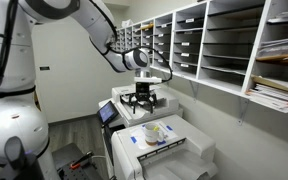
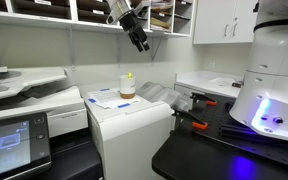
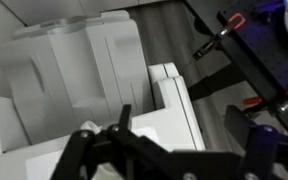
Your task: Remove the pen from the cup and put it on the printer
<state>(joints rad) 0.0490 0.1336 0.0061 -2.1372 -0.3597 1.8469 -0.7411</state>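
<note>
The small pale cup [image 2: 127, 89] stands on top of the white printer [image 2: 134, 118], and the thin yellowish pen [image 2: 130, 76] sticks out of its rim. In an exterior view the cup [image 1: 154, 132] sits on the printer's flat lid [image 1: 189, 150]. My gripper [image 2: 140, 41] hangs open and empty well above the cup, slightly to one side; it also shows in an exterior view [image 1: 139, 99]. In the wrist view the dark fingers [image 3: 189, 135] frame the white printer [image 3: 84, 60]. The cup is partly in the wrist view.
Wall shelves with paper slots [image 1: 224, 45] run behind the printer. A large copier with a touchscreen [image 2: 14, 140] stands beside it. A black table with orange-handled clamps [image 2: 199, 125] and the robot base [image 2: 274, 90] are on the other side. Taped paper [image 2: 106, 97] lies by the cup.
</note>
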